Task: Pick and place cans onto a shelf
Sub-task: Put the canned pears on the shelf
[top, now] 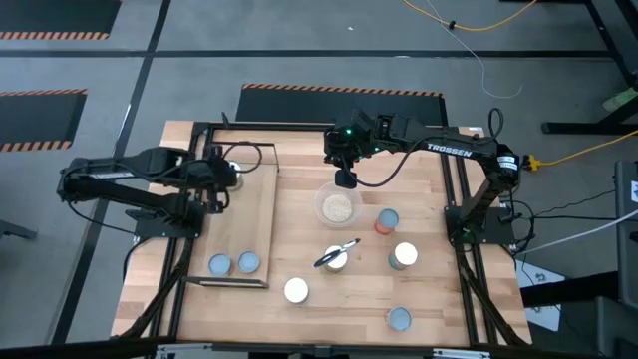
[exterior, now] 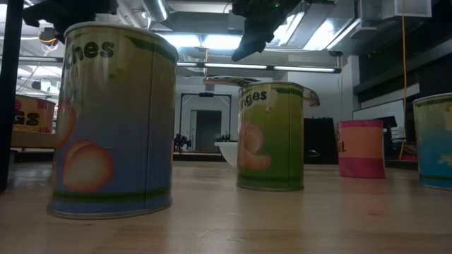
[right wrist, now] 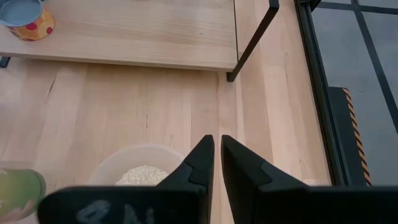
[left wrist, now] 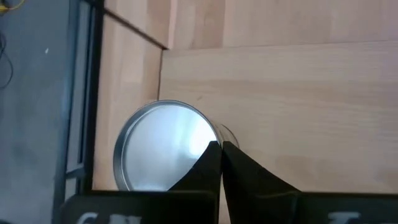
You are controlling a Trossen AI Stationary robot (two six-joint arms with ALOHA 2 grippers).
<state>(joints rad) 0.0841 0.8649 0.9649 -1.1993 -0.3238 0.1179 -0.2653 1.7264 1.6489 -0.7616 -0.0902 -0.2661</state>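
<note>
The middle of the shelf (top: 257, 204) lies bare between a can (top: 231, 170) at its upper left corner and two cans (top: 219, 265) (top: 248, 262) at its lower edge. On the tabletop (top: 299, 214), lower right of centre, the bowl (top: 337, 206), a utensil (top: 337, 252) and five cans crowd the way; the strip beside the shelf is open.

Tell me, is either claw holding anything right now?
No. Both the left gripper over the shelf and the right gripper above the bowl are shut and empty.

Left claw (left wrist: 221, 149) closed, arm reaching inward; right claw (right wrist: 217, 144) closed, hovering.
</note>
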